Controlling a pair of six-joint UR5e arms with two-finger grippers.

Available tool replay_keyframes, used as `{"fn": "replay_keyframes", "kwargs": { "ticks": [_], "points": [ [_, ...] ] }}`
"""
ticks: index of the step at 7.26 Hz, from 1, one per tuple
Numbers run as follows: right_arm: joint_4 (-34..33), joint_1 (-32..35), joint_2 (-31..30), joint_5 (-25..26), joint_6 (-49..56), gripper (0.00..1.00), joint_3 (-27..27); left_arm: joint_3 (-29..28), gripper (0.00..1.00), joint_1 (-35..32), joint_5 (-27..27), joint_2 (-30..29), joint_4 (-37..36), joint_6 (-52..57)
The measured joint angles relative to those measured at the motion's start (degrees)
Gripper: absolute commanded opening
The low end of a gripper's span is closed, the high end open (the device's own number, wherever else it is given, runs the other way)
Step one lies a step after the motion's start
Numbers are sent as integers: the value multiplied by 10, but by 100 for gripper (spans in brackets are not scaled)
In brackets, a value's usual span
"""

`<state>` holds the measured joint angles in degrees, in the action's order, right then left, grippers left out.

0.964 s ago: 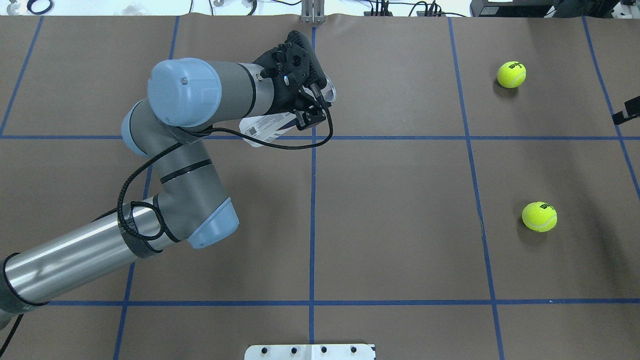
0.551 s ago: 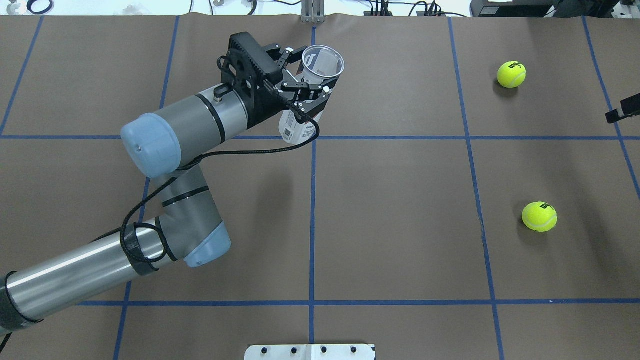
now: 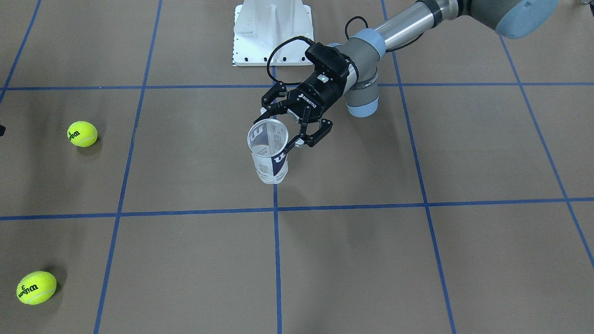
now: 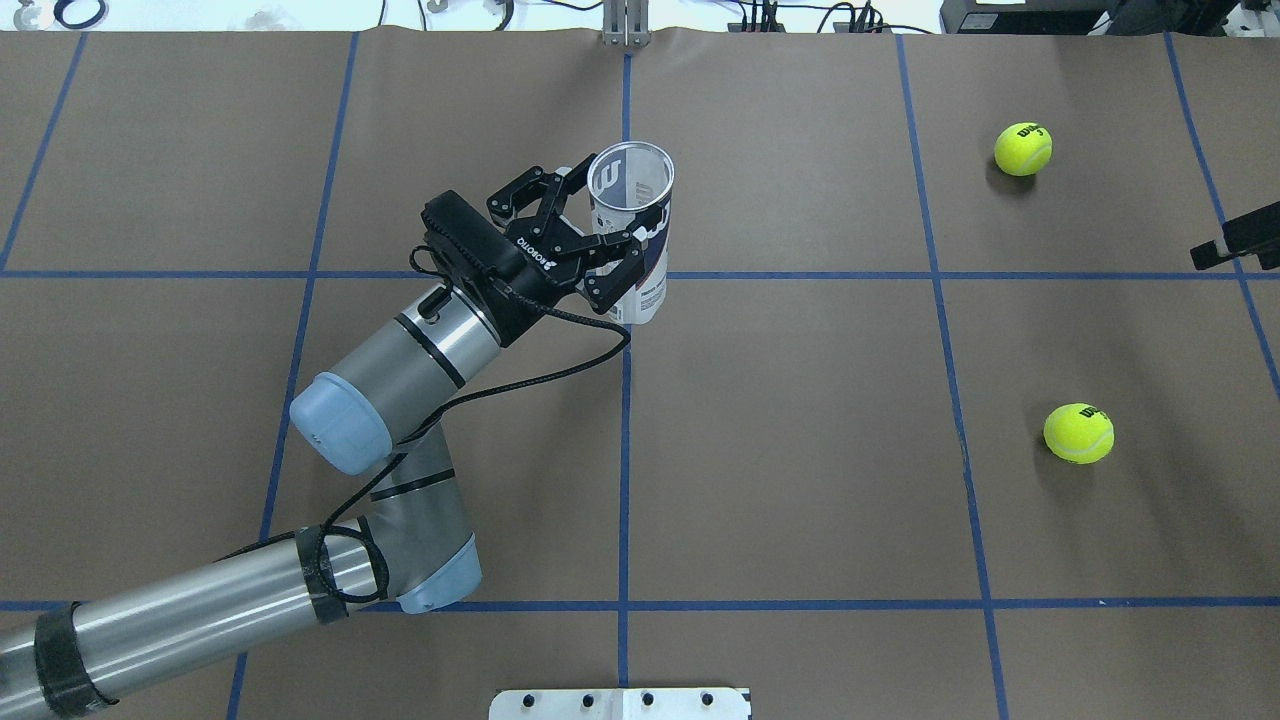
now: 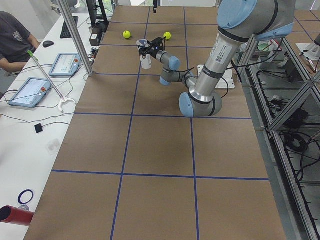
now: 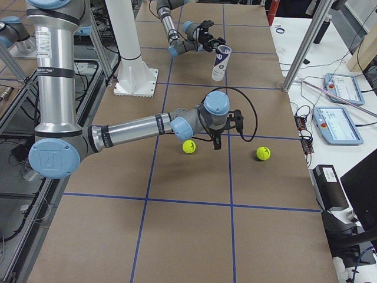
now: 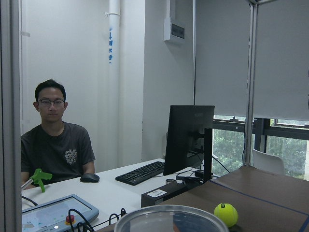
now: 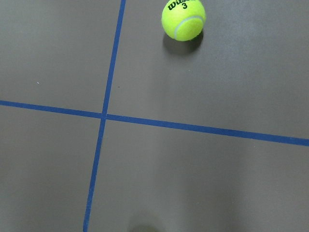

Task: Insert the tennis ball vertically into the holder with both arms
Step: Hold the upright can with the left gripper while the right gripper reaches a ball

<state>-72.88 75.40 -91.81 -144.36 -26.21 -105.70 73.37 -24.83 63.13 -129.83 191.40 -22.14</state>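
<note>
Now the left gripper point(image 4: 598, 238) is clamped around the can point(image 4: 632, 225), which stands upright, mouth up, at upper centre of the overhead view. Fetching a ball looks like the step in hand. The right gripper point(image 6: 217, 144) hangs near the balls, its fingers spread wide. The upper ball point(image 4: 1023, 149) and lower ball point(image 4: 1078, 433) lie at far right, well apart from the can. The left fingers flank the rim, so the drop probably has to come straight down.
</note>
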Motion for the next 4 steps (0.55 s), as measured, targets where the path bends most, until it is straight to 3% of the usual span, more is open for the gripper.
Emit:
{"fn": "replay_keyframes", "kwargs": {
  "ticks": [4],
  "points": [
    [0, -20, -17, 26, -26, 100, -22, -27, 77, 18, -16, 3, 34, 7]
  ]
}}
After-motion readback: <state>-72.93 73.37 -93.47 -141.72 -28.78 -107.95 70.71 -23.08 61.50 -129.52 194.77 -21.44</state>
